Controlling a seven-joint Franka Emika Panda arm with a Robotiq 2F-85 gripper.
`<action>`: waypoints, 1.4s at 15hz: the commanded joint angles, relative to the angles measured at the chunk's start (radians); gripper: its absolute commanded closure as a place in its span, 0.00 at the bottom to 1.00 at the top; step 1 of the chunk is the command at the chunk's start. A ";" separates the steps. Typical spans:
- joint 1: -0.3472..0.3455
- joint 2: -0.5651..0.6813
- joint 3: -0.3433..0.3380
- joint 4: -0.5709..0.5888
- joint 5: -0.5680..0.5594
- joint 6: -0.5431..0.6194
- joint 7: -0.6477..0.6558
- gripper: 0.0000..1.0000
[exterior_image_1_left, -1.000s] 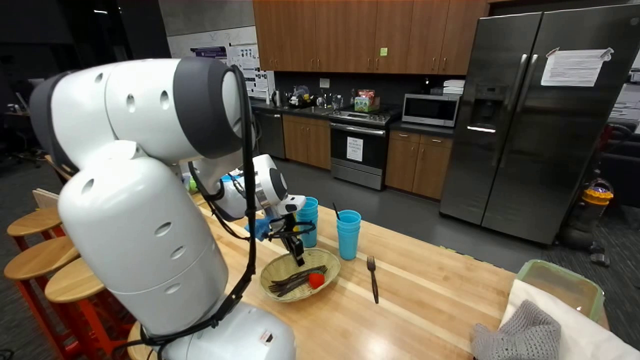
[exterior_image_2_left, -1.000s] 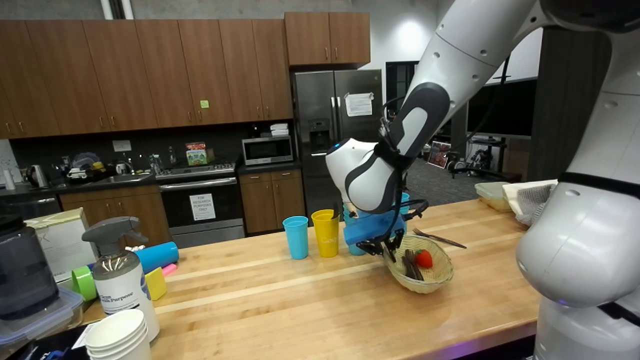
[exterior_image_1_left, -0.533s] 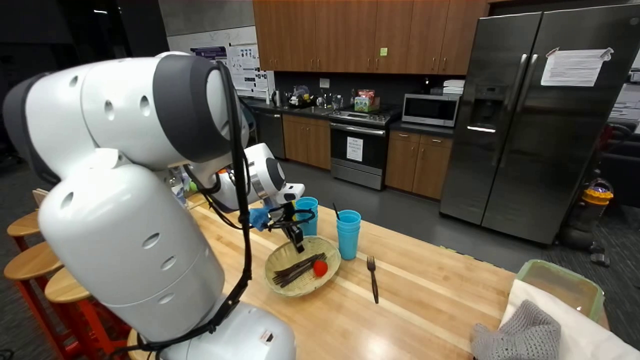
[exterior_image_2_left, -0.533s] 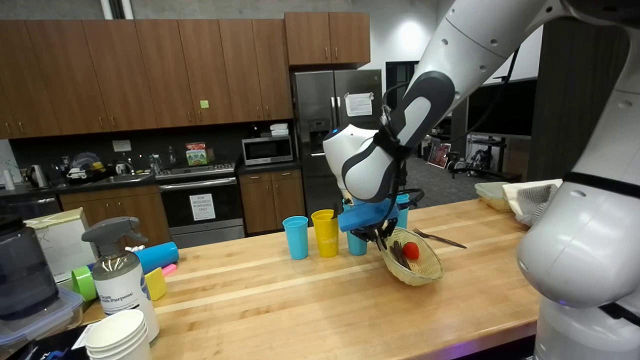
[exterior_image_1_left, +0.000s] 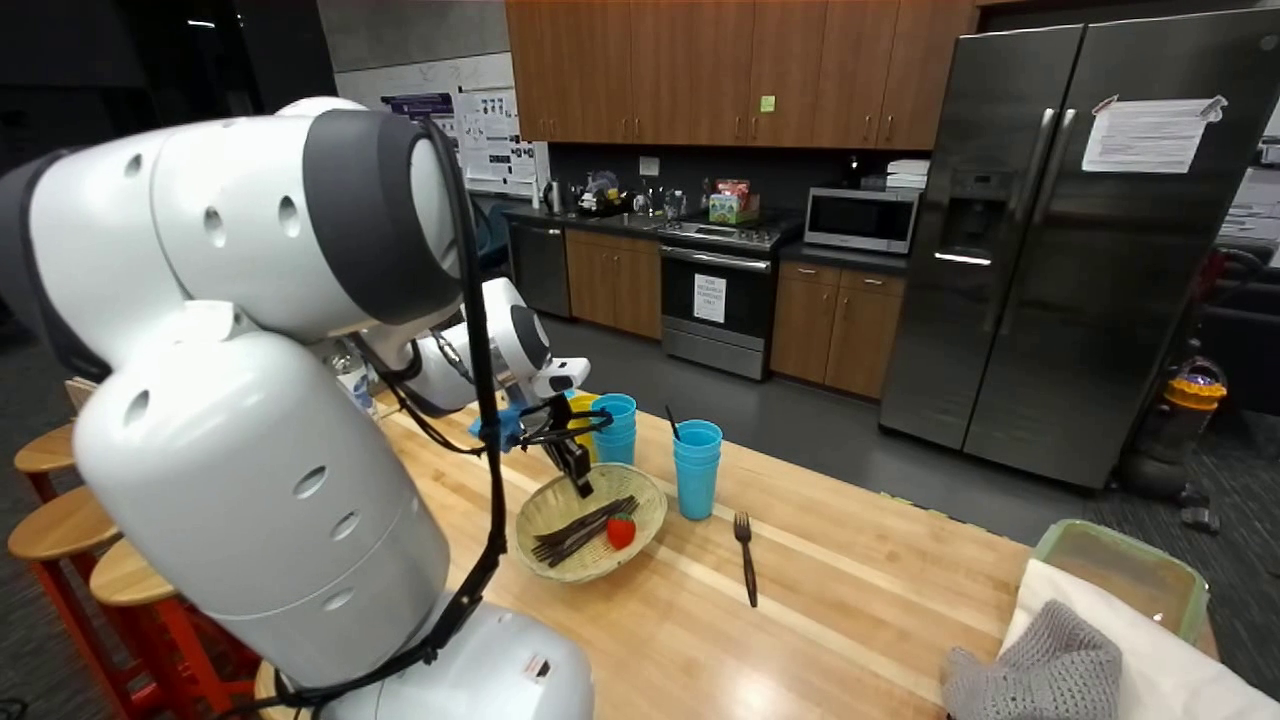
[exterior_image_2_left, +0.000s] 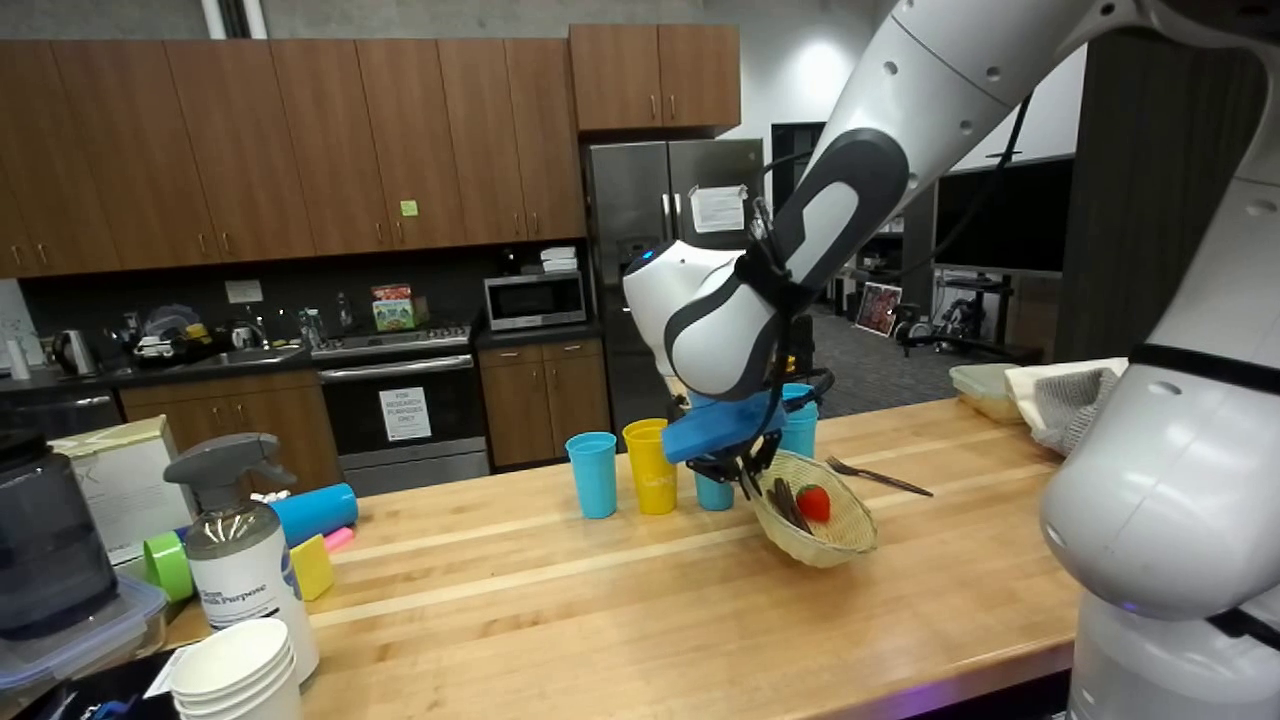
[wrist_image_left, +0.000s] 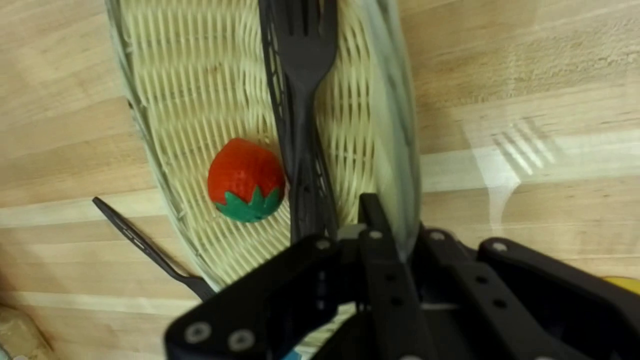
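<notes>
- Wicker basket (wrist_image_left: 185, 75): the grip on it looks done, my tool (wrist_image_left: 395, 225) narrow and pinching the rim.
- It looks tilted, inward of the blue cups (exterior_image_1_left: 697, 480) along the table's (exterior_image_1_left: 860, 620) kitchen-side edge; whether it is airborne I cannot tell.
- Red strawberry (wrist_image_left: 246, 177) and dark cutlery (wrist_image_left: 302, 90) lie inside.
- One dark fork (exterior_image_1_left: 746, 560) lies outside, on the table.
- Left undone: I have not let go.
</notes>
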 joint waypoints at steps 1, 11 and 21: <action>0.018 -0.007 0.002 0.032 0.015 -0.041 -0.059 0.99; 0.058 0.084 0.072 0.205 -0.031 -0.106 -0.089 0.99; 0.085 0.150 0.066 0.302 -0.045 -0.199 -0.141 0.99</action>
